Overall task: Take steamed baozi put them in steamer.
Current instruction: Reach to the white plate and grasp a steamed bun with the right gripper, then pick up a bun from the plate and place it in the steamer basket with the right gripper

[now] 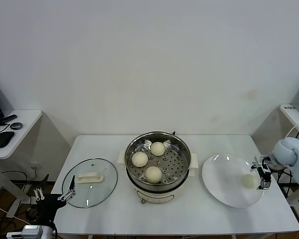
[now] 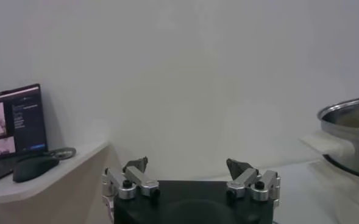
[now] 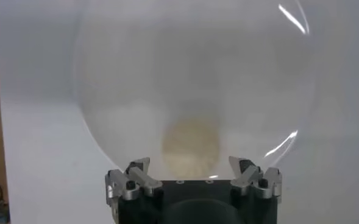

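Observation:
Three steamed baozi point(image 1: 153, 174) lie on the perforated tray of the steamer point(image 1: 131, 158), a shiny steel pot at the table's middle. One more cream baozi point(image 1: 248, 180) sits near the right rim of a flat white plate point(image 1: 224, 179). My right gripper point(image 1: 262, 173) hovers open at that rim, just right of this bun. In the right wrist view the bun point(image 3: 191, 145) lies between and just ahead of the spread fingers point(image 3: 138, 166), untouched. My left gripper point(image 1: 54, 193) is parked open off the table's left front corner, holding nothing.
A round glass lid with a white handle point(image 1: 89, 177) lies flat left of the steamer. A side desk point(image 1: 20, 130) with a mouse stands at far left, and a monitor point(image 2: 11, 125) shows in the left wrist view. The table's right edge runs just beyond the plate.

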Controlling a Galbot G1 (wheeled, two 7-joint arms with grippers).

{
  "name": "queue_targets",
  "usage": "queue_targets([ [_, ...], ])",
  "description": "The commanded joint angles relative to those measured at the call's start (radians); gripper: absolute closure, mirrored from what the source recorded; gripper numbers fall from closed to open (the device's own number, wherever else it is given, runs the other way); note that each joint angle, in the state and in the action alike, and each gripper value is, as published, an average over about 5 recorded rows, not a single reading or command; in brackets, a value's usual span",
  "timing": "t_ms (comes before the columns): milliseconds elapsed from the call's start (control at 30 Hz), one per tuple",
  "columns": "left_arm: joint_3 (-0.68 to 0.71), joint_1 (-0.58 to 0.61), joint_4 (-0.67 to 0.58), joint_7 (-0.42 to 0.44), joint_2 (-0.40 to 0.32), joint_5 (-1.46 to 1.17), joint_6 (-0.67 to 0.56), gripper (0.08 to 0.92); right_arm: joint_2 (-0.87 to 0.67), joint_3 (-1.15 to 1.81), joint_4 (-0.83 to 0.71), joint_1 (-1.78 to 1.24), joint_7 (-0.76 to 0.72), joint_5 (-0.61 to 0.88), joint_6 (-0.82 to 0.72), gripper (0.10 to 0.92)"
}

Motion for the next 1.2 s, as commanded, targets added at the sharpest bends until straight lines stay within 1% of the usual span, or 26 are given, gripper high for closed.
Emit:
queue_targets([
  [33,-0.003,0.001,-0.003,0.0,0.0,0.001,-0.001,0.177,0.063,0.044,-0.065,-0.044,0.022,-0.032,-0.004,0.203],
  [200,-0.003,0.001,-0.003,-0.001,-0.003,0.003,-0.001,0.177,0.082,0.043,-0.077,-0.039,0.025,-0.039,-0.013,0.206],
  [300,-0.002,0.0,-0.003,-0.001,-0.005,0.004,-0.002,0.177,0.084,0.043,-0.076,-0.035,0.024,-0.041,-0.023,0.229],
  [567,-0.001,0.002,-0.007,0.0,-0.006,0.003,-0.003,0.177,0.068,0.035,-0.058,-0.019,0.015,-0.023,-0.031,0.41],
  [667,-0.001,0.003,-0.008,0.0,-0.006,0.003,-0.003,0.177,0.043,0.014,-0.02,0.004,0.011,0.003,-0.044,0.457],
  [733,-0.001,0.003,-0.01,0.0,-0.005,0.004,-0.003,0.177,0.019,-0.012,0.015,0.036,0.007,0.029,-0.057,0.474],
  [867,0.003,0.0,-0.014,0.0,0.0,0.003,-0.002,0.177,-0.041,-0.141,0.089,0.187,0.005,0.118,-0.091,0.521],
  [1000,0.012,-0.007,-0.015,0.001,0.004,0.003,-0.001,0.177,-0.084,-0.35,0.177,0.44,-0.004,0.247,-0.133,0.563],
  [1100,0.022,-0.016,-0.009,0.001,0.007,0.003,-0.002,0.177,-0.07,-0.565,0.257,0.698,-0.005,0.383,-0.186,0.564],
  [1200,0.033,-0.025,-0.004,0.001,0.009,0.003,-0.001,0.177,-0.02,-0.75,0.333,0.93,0.007,0.513,-0.236,0.556],
])
